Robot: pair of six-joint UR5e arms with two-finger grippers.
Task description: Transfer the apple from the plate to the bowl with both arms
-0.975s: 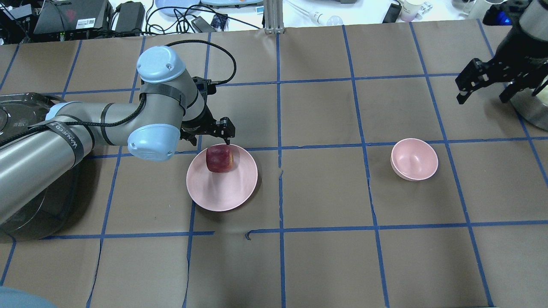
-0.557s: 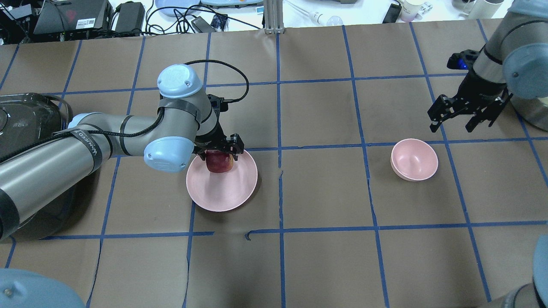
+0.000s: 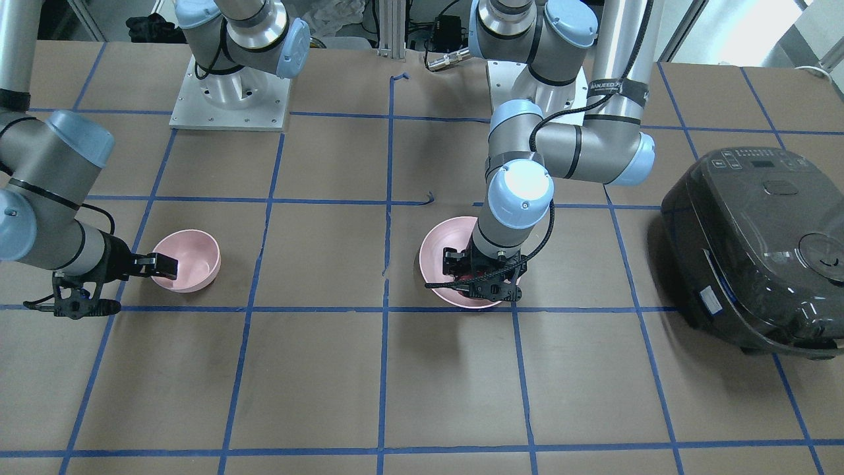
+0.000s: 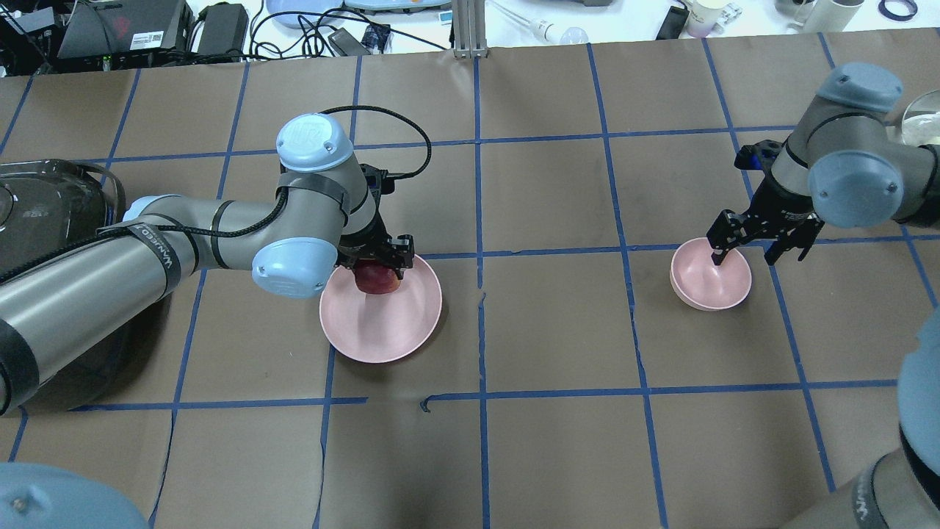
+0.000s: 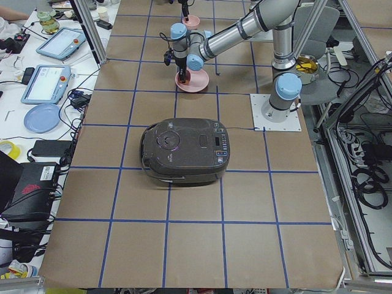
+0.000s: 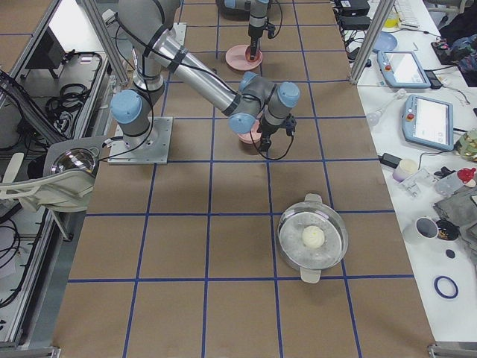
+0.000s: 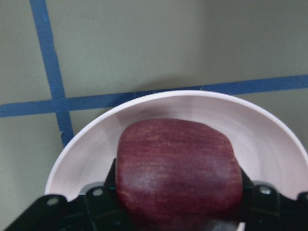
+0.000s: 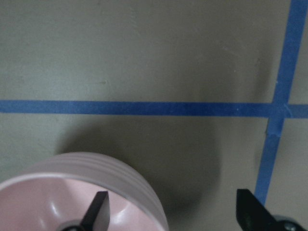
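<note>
The dark red apple (image 4: 376,281) lies at the far edge of the pink plate (image 4: 382,330). My left gripper (image 4: 378,263) is down over the apple, closed on it, with a jaw close against each side. In the left wrist view the apple (image 7: 178,163) fills the gap between the black fingers (image 7: 103,199). The apple still rests on the plate (image 7: 279,144). My right gripper (image 4: 745,253) is open at the small pink bowl (image 4: 723,292). One finger is over the bowl's inside (image 8: 72,192), the other outside its rim. The bowl is empty.
A black rice cooker (image 3: 758,244) stands beyond the plate on my left side. A metal pot (image 6: 311,237) holding a white ball sits at the right end of the table. Blue tape lines grid the brown table (image 4: 558,323). Cables and devices lie past the far edge.
My left gripper has moved right and down from beside the apple to around it. My right arm has swung in from the far right and lowered its open gripper onto the bowl's rim.
</note>
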